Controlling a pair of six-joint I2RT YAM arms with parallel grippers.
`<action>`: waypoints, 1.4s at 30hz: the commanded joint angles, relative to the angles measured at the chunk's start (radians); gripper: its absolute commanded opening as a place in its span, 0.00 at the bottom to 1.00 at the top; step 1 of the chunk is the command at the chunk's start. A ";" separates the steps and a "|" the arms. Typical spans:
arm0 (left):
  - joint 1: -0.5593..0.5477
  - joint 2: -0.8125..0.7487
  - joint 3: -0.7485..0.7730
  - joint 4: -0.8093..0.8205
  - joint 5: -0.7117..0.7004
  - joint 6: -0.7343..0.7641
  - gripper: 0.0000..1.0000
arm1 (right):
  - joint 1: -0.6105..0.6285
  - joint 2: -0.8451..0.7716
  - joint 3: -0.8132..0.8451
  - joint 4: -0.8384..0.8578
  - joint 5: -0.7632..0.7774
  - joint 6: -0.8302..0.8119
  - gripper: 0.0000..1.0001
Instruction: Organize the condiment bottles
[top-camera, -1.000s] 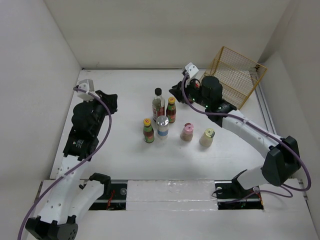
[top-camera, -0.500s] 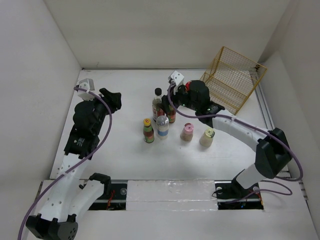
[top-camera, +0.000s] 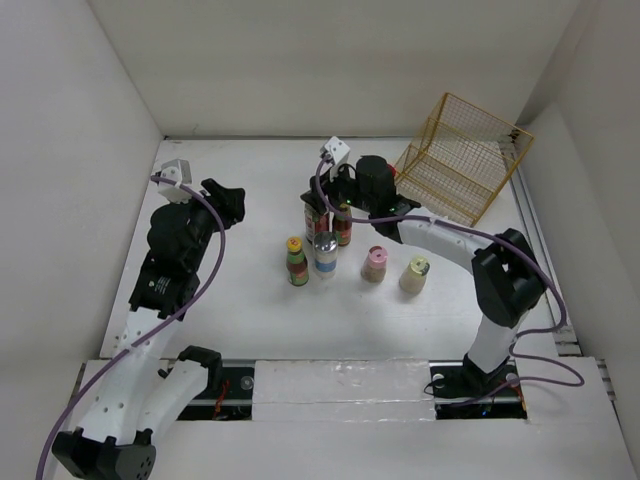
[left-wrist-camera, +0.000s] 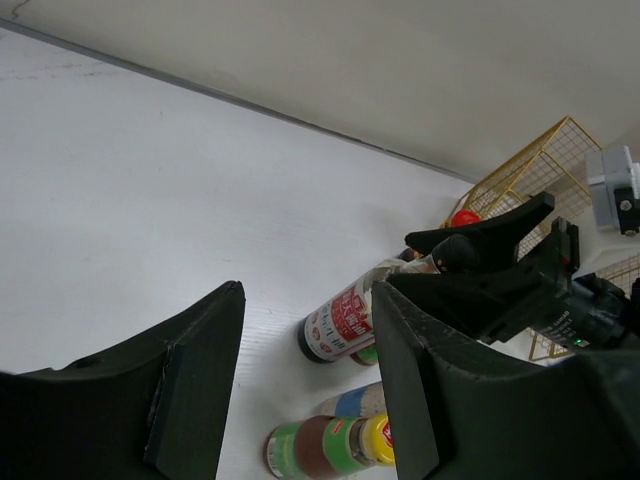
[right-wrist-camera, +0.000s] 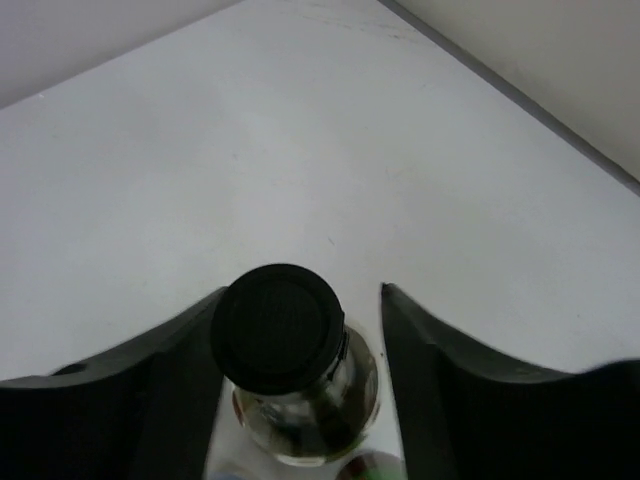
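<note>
This is a robotics laboratory cell; a bare white table top (top-camera: 250, 300) is closed in by plain white panel walls (top-camera: 330, 60). A white and black left robot arm (top-camera: 160, 280) and a like right robot arm (top-camera: 450, 240) are bolted to a metal rail (top-camera: 340, 382) at the near edge; small condiment bottles (top-camera: 325, 255) and a yellow wire basket (top-camera: 455, 155) stand on the table.

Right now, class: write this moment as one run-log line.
right gripper: open, straddling black-capped clear glass bottle | left gripper: open, empty | phase: pre-grasp, jaws not yet closed
</note>
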 joint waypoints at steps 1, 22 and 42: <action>0.005 -0.023 -0.005 0.050 0.031 -0.002 0.49 | 0.008 0.017 0.056 0.145 -0.045 0.056 0.59; 0.005 -0.041 -0.007 0.052 0.048 -0.011 0.49 | -0.097 -0.090 0.496 0.101 0.054 0.130 0.00; 0.005 -0.072 -0.016 0.061 0.068 -0.011 0.49 | -0.573 0.140 1.054 -0.177 0.314 0.067 0.00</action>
